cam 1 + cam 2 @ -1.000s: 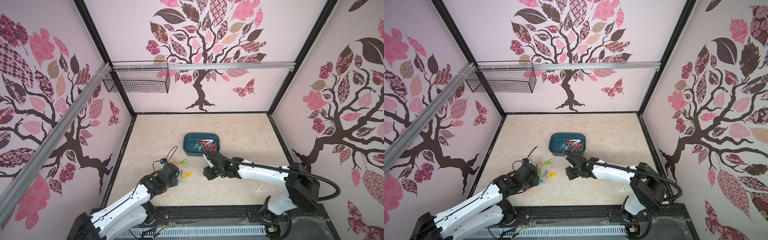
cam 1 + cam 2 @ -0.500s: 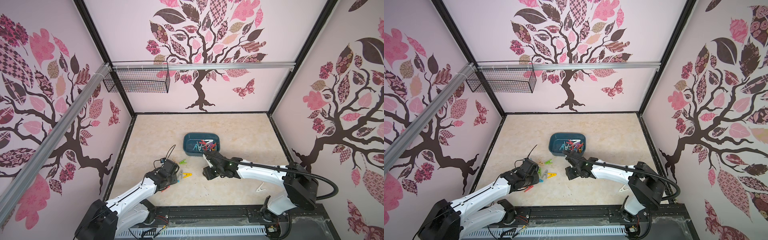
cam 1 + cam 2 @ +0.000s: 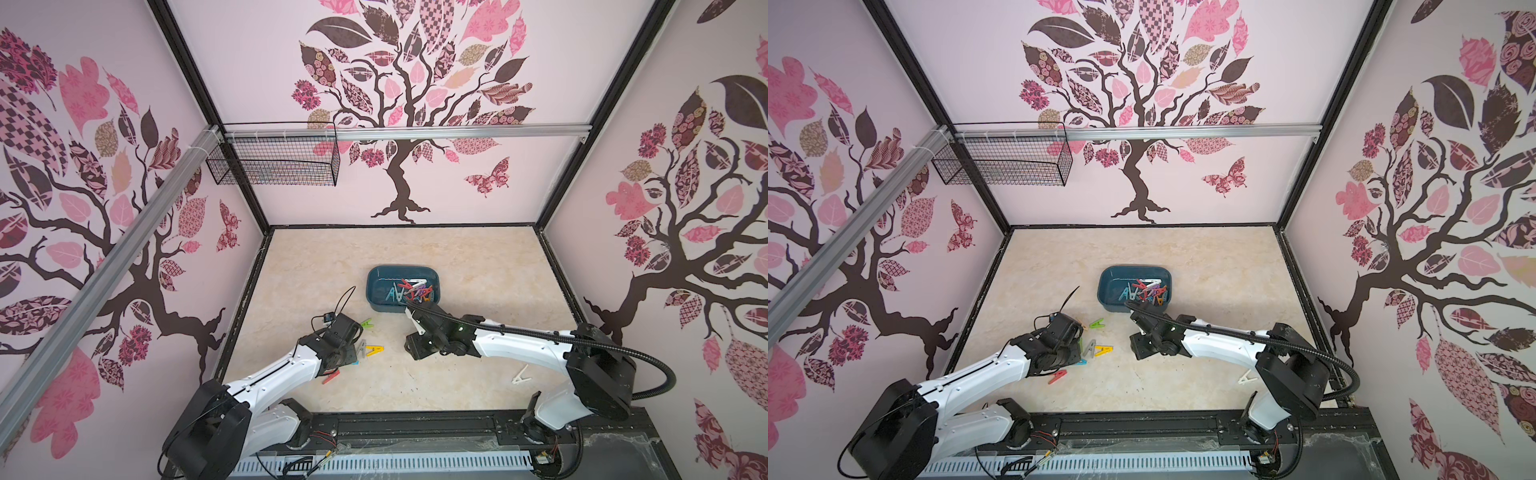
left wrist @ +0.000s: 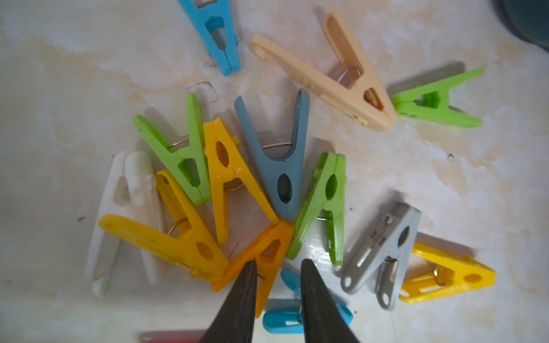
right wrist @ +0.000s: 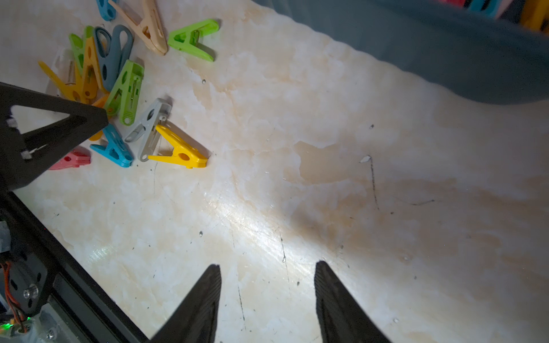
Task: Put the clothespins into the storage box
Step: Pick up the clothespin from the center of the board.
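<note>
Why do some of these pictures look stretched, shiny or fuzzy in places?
In both top views, even light, but the wide lens tilts the black frame post outward; in the left wrist view, middle clothespins sharp, the red clothespin by the jaws blurred; in the right wrist view, glare streaks the table ahead of the jaws and the storage box is dim and soft.

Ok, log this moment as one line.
left end effector: open, tips astride orange clothespin | right end effector: open, empty, over bare table | storage box: several clothespins inside | loose pile: on table
</note>
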Controlling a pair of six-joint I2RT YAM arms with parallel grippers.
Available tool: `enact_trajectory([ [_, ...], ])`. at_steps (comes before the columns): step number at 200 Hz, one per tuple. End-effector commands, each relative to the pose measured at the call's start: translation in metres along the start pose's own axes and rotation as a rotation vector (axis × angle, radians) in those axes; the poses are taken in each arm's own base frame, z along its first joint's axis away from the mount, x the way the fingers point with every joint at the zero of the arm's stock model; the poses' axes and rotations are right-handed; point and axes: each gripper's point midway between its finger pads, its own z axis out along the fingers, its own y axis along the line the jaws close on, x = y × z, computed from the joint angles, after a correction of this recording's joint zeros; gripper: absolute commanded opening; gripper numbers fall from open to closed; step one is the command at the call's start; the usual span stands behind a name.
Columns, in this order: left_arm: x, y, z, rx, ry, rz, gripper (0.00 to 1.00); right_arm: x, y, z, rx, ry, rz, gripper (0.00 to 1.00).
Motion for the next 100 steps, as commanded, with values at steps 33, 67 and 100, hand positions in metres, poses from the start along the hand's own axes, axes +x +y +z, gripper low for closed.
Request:
enact_trajectory([
  [33, 0.011, -0.008, 0.008, 0.03, 0.069, 0.028, 0.17, -0.006, 0.001, -0.004, 0.006, -0.023, 0.012, 0.54],
  [67, 0.006, -0.015, 0.008, 0.037, 0.079, 0.055, 0.16, -0.006, -0.001, -0.006, 0.012, -0.032, 0.013, 0.55],
  [100, 0.01, -0.011, -0.002, 0.035, 0.097, 0.053, 0.23, -0.006, -0.002, -0.007, 0.018, -0.032, 0.012, 0.55],
])
